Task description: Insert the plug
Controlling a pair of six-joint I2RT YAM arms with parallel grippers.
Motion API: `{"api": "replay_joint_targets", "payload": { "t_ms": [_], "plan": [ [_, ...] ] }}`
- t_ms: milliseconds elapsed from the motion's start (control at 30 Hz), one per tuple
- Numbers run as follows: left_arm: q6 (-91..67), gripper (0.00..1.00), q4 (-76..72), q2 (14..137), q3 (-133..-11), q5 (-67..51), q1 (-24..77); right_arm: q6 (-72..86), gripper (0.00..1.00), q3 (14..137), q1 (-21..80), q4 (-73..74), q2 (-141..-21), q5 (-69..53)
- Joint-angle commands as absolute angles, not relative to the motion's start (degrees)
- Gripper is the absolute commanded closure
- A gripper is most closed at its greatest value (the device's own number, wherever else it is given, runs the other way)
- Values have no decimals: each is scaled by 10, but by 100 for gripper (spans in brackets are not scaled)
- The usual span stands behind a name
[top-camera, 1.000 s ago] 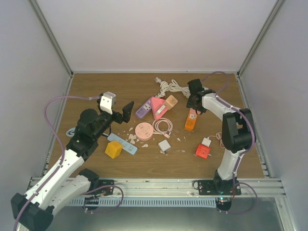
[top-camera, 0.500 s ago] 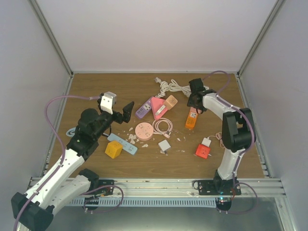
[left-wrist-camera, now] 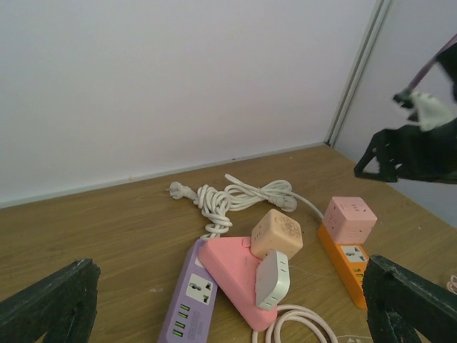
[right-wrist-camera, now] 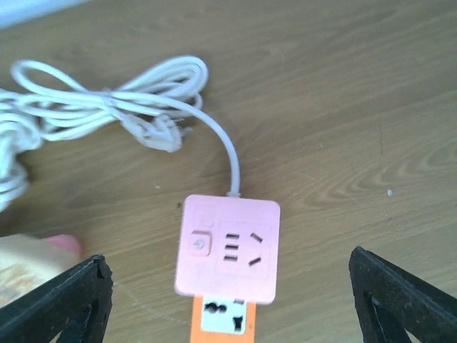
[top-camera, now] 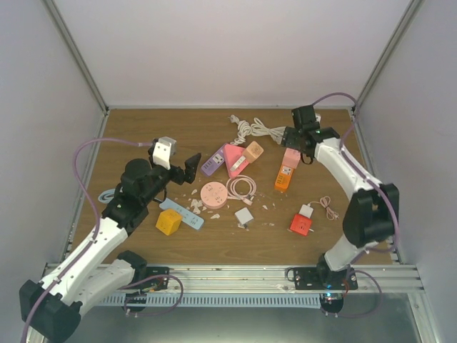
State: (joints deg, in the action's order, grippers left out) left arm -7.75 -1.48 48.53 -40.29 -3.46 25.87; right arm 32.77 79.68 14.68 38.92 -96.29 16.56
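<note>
A wooden tabletop sits inside a white-walled booth with metal corner posts. Taking the top view as the clock face, with twelve at the far wall:

At nine o'clock the left gripper hangs over the wood. Its fingers are spread wide with nothing between them. Below it, near seven, lie a yellow cube socket and a blue power strip.

Around the centre there is a cluster:
- a purple strip
- a pink triangular socket leaning on the purple strip, with a peach cube at its one-o'clock side
- a round pink socket
- a coiled pink cable
- a white charger block toward six

A bundled white cord lies at twelve.

At two o'clock the pink cube plug sits on the far end of the orange power strip. The white cord runs into its far edge. Whether its pins are fully seated cannot be told. The right gripper hangs just above the cube. Its fingers stand apart on either side, gripping nothing.

Toward four o'clock a red cube carries a small white adapter.
</note>
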Motion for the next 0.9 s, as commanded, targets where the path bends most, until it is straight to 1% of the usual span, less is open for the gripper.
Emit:
{"api": "replay_joint_targets", "payload": {
  "t_ms": [0,133,233,367,500,600,767,867],
  "plan": [
    [-92,1,-34,492,-420,-53,251,311,11,744,182,407,-892,150],
    [-91,1,-34,491,-419,-66,251,316,12,689,264,389,-844,119],
    [-92,1,-34,489,-418,-68,252,324,14,657,336,366,-829,100],
    [-94,1,-33,489,-420,-72,251,330,14,641,415,362,-846,86],
    [-97,1,-33,489,-422,-72,251,282,17,626,473,363,-866,40],
    [-90,1,-33,489,-423,-66,251,262,19,607,503,385,-877,27],
    [-84,1,-31,493,-427,-58,251,266,30,582,519,392,-890,8],
    [-85,1,-29,495,-426,-59,251,271,28,575,525,390,-899,6]
  ]
}}
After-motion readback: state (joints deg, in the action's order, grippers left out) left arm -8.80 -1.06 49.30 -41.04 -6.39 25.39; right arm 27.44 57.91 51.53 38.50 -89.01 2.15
